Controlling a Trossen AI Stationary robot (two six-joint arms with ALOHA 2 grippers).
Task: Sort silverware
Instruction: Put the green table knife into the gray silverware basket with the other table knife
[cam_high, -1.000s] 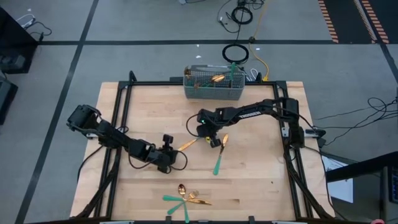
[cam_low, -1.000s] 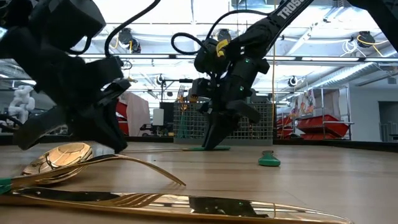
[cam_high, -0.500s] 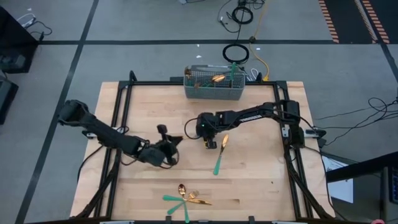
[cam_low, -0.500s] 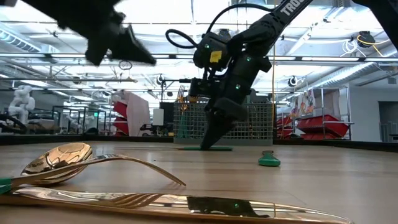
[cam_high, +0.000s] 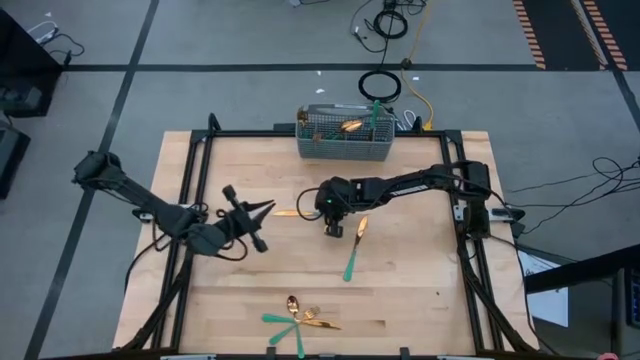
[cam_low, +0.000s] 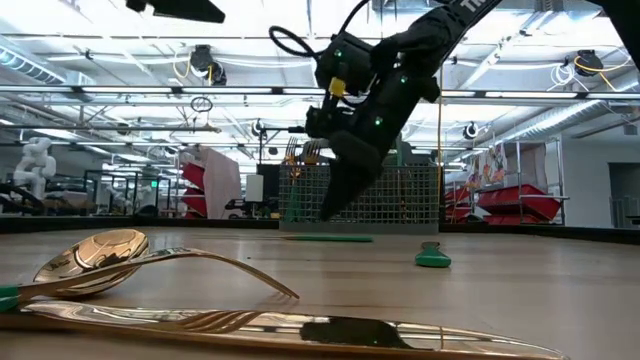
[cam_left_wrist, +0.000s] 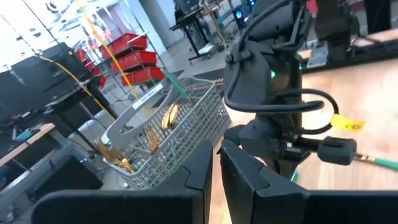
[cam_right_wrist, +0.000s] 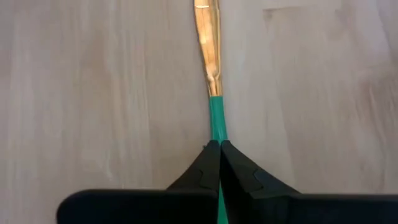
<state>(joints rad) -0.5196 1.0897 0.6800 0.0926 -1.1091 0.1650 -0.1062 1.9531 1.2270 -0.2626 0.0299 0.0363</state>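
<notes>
My right gripper (cam_right_wrist: 216, 144) hangs a little above the table's middle (cam_high: 325, 213), shut and empty just above a piece of silverware, seemingly a knife (cam_right_wrist: 210, 56), with a long narrow gold head and a teal handle. Its gold head (cam_high: 287, 212) points toward the table's left. My left gripper (cam_left_wrist: 216, 149) is raised high left of it (cam_high: 266, 208), pointing level at the right arm. Its fingers stand a narrow slit apart with nothing between them. Another knife (cam_high: 353, 250) lies flat on the table beside the right gripper. Several more pieces (cam_high: 300, 318) lie in a heap near the front edge. My right gripper's shut fingers hover just above the knife's teal handle (cam_right_wrist: 216, 127), a short way behind the gold head. The fingers slant down from the table's right and hang over the knife. The knife rests on the table.
A grey wire-mesh caddy (cam_high: 343, 143) holding some gold and teal pieces stands at the table's far edge. Black frame rails (cam_high: 195, 200) run along the left and right sides. The heap's spoon and fork (cam_low: 150, 262) fill the low view's foreground.
My left gripper has risen steeply from the table's middle, tipping up until level. My right gripper has risen a little and rolled. The knife's gold head has swung from pointing near-left to pointing straight left.
</notes>
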